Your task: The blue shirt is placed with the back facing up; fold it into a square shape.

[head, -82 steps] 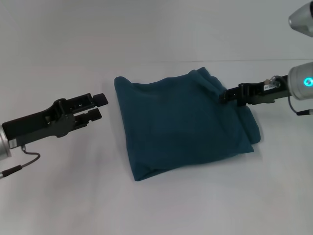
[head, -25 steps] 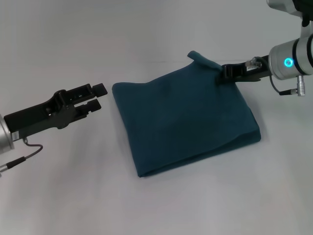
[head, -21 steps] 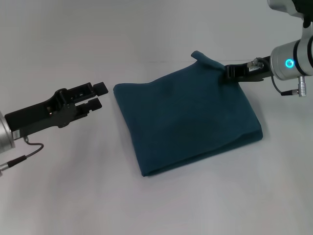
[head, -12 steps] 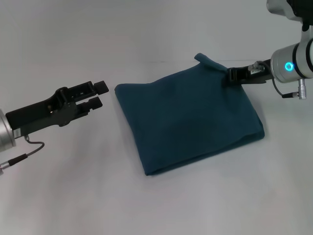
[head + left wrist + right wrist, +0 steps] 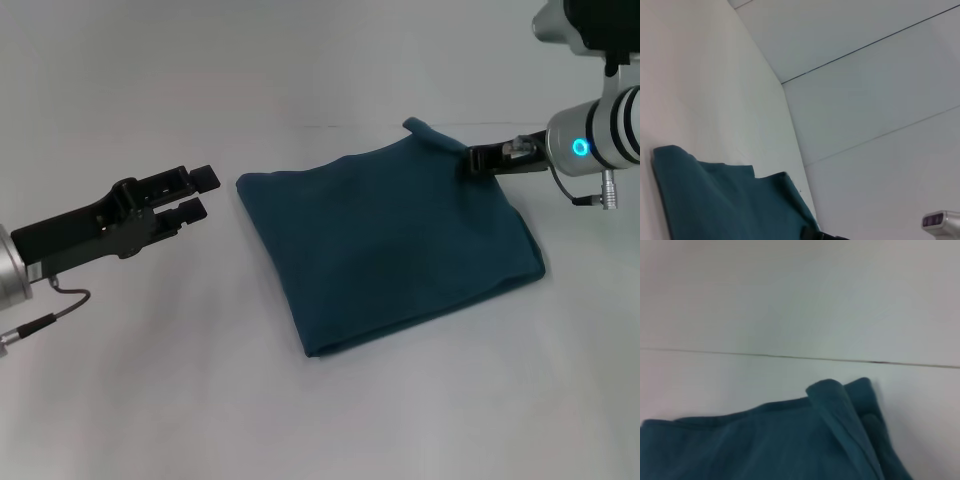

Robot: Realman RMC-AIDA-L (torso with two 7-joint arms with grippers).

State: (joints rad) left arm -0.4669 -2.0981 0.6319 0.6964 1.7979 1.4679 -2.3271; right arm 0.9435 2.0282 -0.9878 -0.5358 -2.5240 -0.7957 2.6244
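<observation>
Head view: right gripper (image 5: 468, 161) clamped on soft, limp blue shirt (image 5: 390, 245) at far corner; left gripper (image 5: 202, 193) apart, idle beside it. Grab edges.

Bare white table (image 5: 150, 380) lies open all round the folded shirt (image 5: 390, 245). The left gripper (image 5: 197, 193) hovers just off its left edge; the right gripper (image 5: 478, 160) blocks the far right corner.

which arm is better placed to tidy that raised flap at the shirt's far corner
Right, probably. The right gripper is already at the far right corner of the blue shirt, beside the raised flap. The left gripper hovers open, off the shirt's left edge.
</observation>
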